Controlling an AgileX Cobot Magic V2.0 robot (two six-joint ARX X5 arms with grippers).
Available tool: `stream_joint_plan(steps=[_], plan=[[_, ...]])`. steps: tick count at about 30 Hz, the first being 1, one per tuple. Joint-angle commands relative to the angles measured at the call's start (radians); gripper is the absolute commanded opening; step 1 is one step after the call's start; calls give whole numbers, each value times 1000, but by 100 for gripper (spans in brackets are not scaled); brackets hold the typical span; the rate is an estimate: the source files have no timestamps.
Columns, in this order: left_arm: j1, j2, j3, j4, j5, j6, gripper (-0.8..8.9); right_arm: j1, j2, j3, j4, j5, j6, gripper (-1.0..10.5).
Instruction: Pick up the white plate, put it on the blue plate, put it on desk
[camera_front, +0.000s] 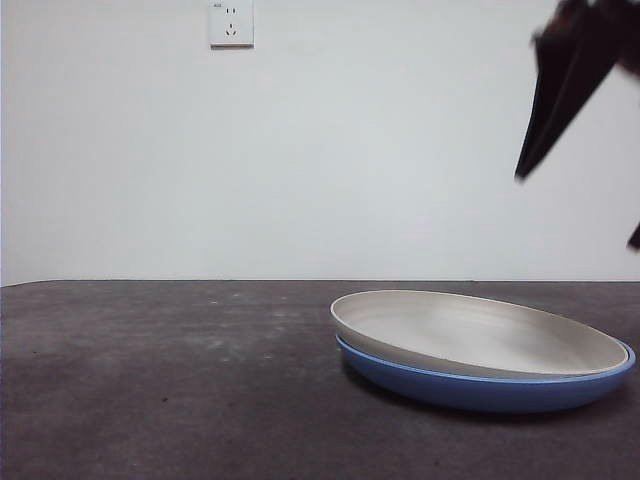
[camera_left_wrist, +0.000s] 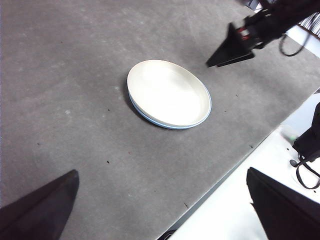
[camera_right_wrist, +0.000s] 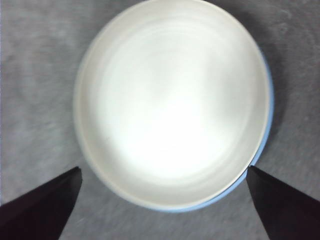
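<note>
**Front view: one cream plate nested in one blue plate, both claws clear**

Front view shows two plates stacked: the round, matte off-white plate sits inside the round, glossy blue plate, slightly skewed so the blue rim peeks out on one side. The pair rests on the mottled dark grey-brown desk, with broad bare tabletop beside it. In the left wrist view the stack lies well in from the desk's edge.

The right gripper hangs above the stack, jaws spread wide and touching nothing. The left gripper waits high and well apart, jaws likewise spread.

One white wall socket sits on the pale wall; a tiny mark at its corner is probably lettering, too small to read.
</note>
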Motion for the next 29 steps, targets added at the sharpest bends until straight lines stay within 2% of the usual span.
stream_joint_plan(steps=[1, 9, 13, 18, 20, 25, 29], plan=[[-9, 2, 7, 14, -3, 10, 618, -25, 86, 6, 41, -21, -32, 558], [-9, 2, 7, 14, -3, 28, 618, -97, 262, 6, 150, -29, -44, 558], [-9, 2, 7, 18, -3, 33, 618, -104, 334, 6, 196, -103, -54, 557], [-9, 2, 7, 18, -3, 51, 618, -104, 396, 6, 222, -117, -58, 496], [-9, 2, 7, 18, -3, 51, 618, -104, 408, 6, 223, -115, -61, 455], [-9, 2, 7, 29, -3, 50, 618, -105, 412, 6, 224, -93, -63, 133], [-9, 2, 7, 46, -3, 51, 618, -105, 412, 6, 205, -58, -80, 11]])
